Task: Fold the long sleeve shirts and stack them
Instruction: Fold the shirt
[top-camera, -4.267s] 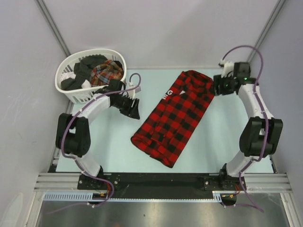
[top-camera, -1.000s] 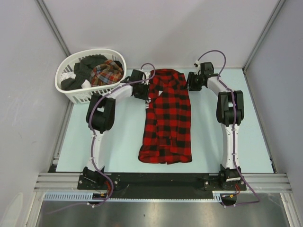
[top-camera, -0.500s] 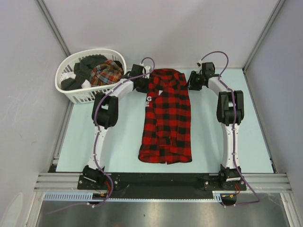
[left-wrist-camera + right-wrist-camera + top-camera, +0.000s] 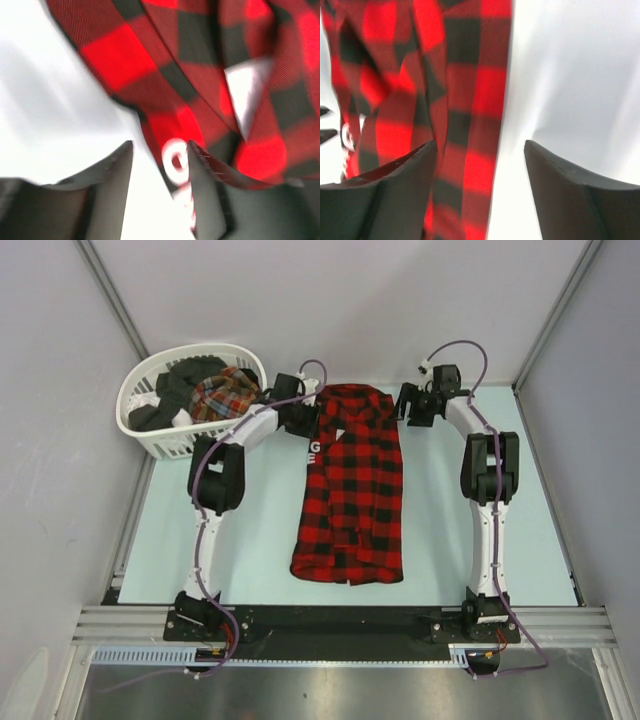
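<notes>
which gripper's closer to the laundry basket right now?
Left. The left gripper is between the basket and the shirt collar; the right gripper is on the shirt's other side.

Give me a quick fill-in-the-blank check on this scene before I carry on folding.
1. The red-and-black checked shirt lies lengthwise on the table with its collar toward the ____ edge.
2. The multicolour plaid shirt sits in the white basket, at the table's far ____ corner.
3. The right gripper, at the checked shirt's edge, has its jaws ____.
Missing words: far; left; open.
</notes>
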`<state>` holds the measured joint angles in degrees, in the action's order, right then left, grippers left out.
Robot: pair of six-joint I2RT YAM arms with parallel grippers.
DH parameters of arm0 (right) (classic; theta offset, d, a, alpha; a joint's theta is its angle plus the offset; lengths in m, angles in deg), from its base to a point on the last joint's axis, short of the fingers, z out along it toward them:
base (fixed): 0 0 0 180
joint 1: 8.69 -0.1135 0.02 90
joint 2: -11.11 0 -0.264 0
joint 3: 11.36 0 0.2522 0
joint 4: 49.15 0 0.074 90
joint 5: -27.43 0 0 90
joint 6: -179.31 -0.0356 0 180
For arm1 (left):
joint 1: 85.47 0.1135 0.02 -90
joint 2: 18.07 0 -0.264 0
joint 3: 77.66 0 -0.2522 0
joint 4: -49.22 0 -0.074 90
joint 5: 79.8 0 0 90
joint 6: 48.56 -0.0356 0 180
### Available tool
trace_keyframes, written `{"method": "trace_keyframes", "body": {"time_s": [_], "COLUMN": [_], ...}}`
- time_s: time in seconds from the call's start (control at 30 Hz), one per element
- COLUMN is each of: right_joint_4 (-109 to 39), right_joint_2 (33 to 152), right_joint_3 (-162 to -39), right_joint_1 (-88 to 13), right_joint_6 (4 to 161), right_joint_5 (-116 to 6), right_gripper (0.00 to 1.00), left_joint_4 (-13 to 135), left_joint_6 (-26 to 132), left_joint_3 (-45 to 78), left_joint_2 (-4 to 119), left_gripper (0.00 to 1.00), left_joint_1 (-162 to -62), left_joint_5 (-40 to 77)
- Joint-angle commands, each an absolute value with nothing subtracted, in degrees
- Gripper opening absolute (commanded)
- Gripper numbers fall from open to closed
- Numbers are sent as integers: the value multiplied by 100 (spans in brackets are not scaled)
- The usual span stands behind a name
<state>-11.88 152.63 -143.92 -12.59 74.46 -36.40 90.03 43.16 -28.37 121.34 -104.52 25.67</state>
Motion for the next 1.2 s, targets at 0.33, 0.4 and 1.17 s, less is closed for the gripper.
{"method": "trace_keyframes", "body": {"time_s": [0.33, 0.4, 1.17], "right_joint_4": [-1807, -1275, -593], "right_joint_2": [9774, 9323, 6489], "right_joint_3": [-11430, -11092, -4930], "right_joint_1": [-1229, -1299, -5421], "right_joint_6": [11326, 12387, 15505], "right_joint_5": [-2377, -1778, -4402], "right_gripper": [100, 100, 59], "left_joint_4": [8794, 9117, 7723], "left_joint_6": [2106, 1651, -1902], "left_joint_3": [12, 287, 6590], "left_joint_2": [6904, 6517, 4019], "left_gripper": [99, 99, 85], "left_joint_1": [-10815, -10806, -14145], "left_joint_5": [4174, 4847, 2392]}}
